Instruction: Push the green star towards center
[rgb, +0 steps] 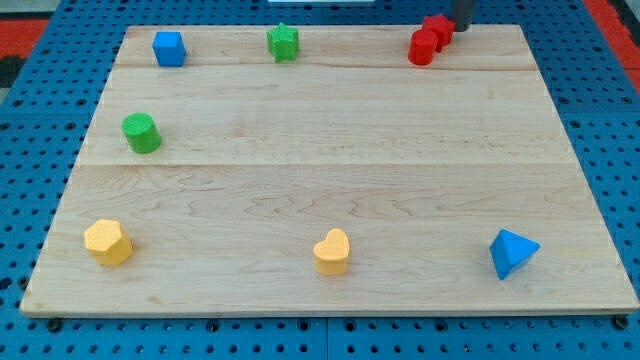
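The green star (284, 42) sits near the top edge of the wooden board (330, 170), left of the middle. My tip (461, 27) is at the view's top right, just right of two red blocks, a red cylinder (422, 47) and another red block (438, 29) touching it. The tip is far to the right of the green star.
A blue cube (169, 48) is at the top left. A green cylinder (141, 133) is at the left. A yellow hexagon-like block (108, 242) is at the bottom left, a yellow heart (332, 252) at the bottom middle, a blue triangle (512, 253) at the bottom right.
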